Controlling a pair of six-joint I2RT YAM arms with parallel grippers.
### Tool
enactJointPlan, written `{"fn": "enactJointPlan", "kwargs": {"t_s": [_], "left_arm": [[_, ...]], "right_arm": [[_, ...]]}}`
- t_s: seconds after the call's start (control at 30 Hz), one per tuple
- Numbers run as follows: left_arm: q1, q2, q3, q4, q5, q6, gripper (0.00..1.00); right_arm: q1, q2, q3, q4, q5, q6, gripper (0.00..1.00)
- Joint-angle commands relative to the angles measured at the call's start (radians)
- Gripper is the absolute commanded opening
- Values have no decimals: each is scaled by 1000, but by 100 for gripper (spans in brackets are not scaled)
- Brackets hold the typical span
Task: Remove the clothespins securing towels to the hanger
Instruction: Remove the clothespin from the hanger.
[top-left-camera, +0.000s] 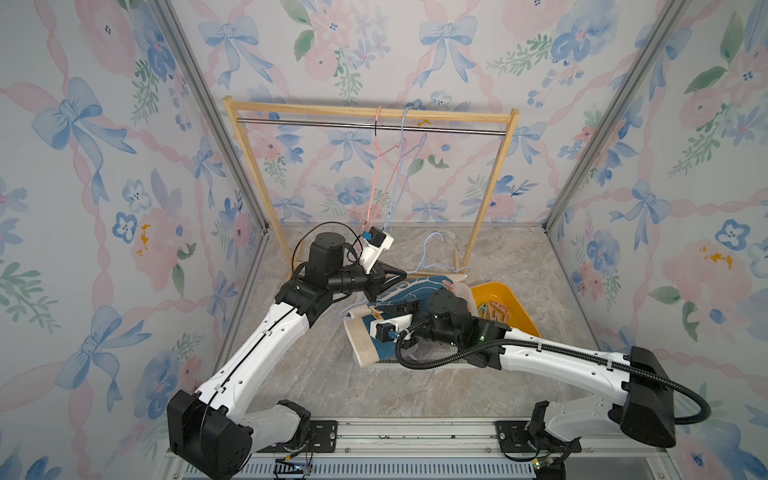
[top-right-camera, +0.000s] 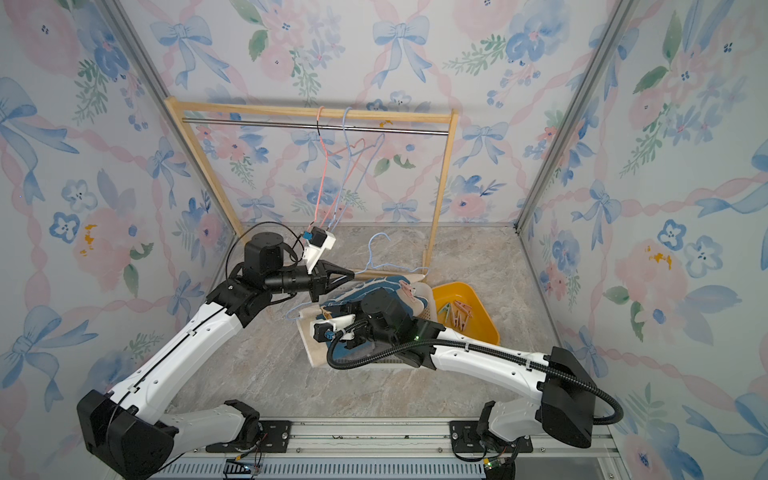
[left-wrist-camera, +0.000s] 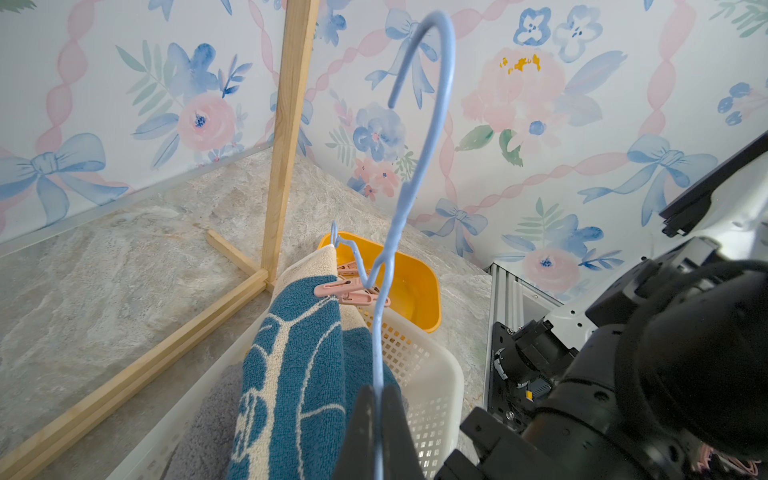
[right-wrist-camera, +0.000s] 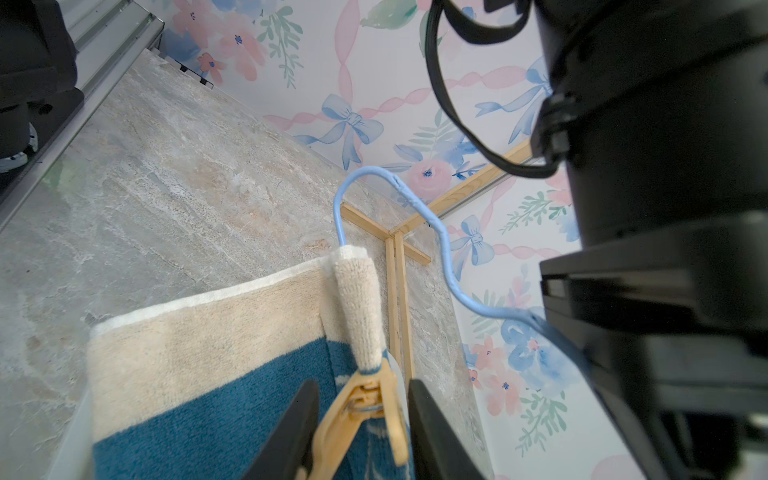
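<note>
Both top views look down from high at the cell's front toward the back wall (top-left-camera: 374, 62), covering the whole wooden rack (top-left-camera: 370, 114). The left wrist camera sits close behind the left gripper (left-wrist-camera: 378, 390), facing along its jaws past the blue hanger (left-wrist-camera: 405, 183) to the yellow bin (left-wrist-camera: 419, 286); the right wrist camera sits close behind the right gripper (right-wrist-camera: 361, 392), facing the rack's foot. All four views share the blue towel (top-left-camera: 407, 291) and that hanger.

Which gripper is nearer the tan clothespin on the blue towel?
Right. The right gripper straddles the tan clothespin; the left gripper is farther off, shut on the blue hanger.
</note>
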Motion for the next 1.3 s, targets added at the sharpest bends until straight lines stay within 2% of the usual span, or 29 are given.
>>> {"fn": "enactJointPlan", "kwargs": {"t_s": [0.0, 0.13, 0.5, 0.8, 1.27], "left_arm": [[-1, -2, 3, 26, 19, -8, 0], [-3, -1, 4, 27, 21, -9, 0], [-3, 0, 6, 27, 15, -11, 0], [-1, 9, 4, 29, 9, -9, 0], [-1, 18, 4, 28, 3, -8, 0]], "right_arm": [[14, 11, 26, -2, 19, -5, 36], [14, 17, 33, -3, 35, -10, 34], [14, 20, 45, 5, 50, -2, 18], [16, -49, 9, 1, 55, 44, 17], [24, -254, -107, -68, 59, 232, 16]]}}
